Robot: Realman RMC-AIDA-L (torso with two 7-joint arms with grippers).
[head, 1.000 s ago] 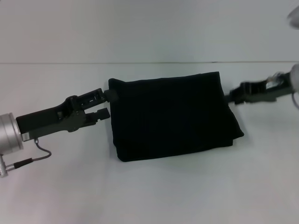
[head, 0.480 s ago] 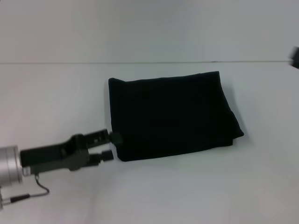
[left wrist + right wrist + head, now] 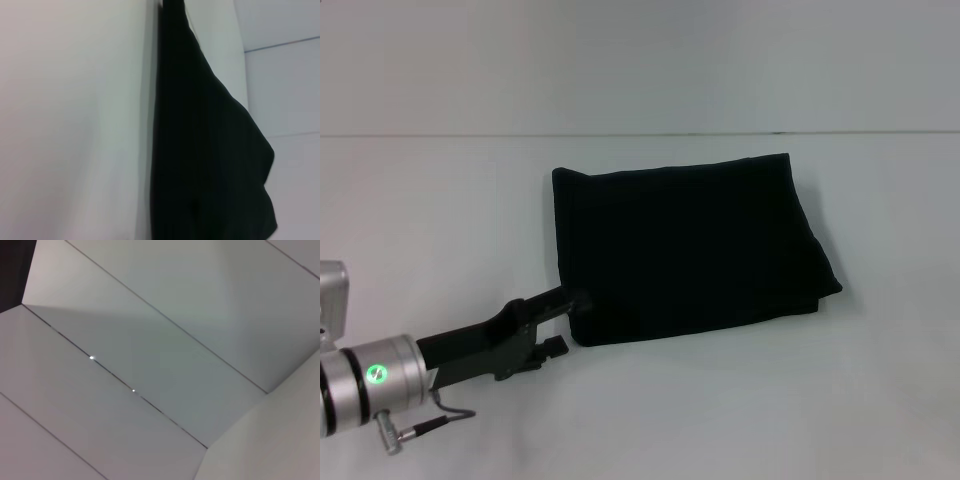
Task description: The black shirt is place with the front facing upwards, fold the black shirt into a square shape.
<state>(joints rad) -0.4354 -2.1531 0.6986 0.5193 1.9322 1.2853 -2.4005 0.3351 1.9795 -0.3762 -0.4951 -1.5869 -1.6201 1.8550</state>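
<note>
The black shirt (image 3: 685, 250) lies folded, long axis left-right; left tool (image 3: 565, 322) open beside it.

Folded black shirt (image 3: 685, 250) lying flat on the bench (image 3: 440, 200), a little right of centre, far edge near the bench's back edge. Left hand (image 3: 565, 320) low over the bench at the shirt's near left corner, just beside or touching it, arm reaching in from the near left. In the left wrist view, shirt (image 3: 210, 150) spread on the bench (image 3: 75, 125) just ahead.
</note>
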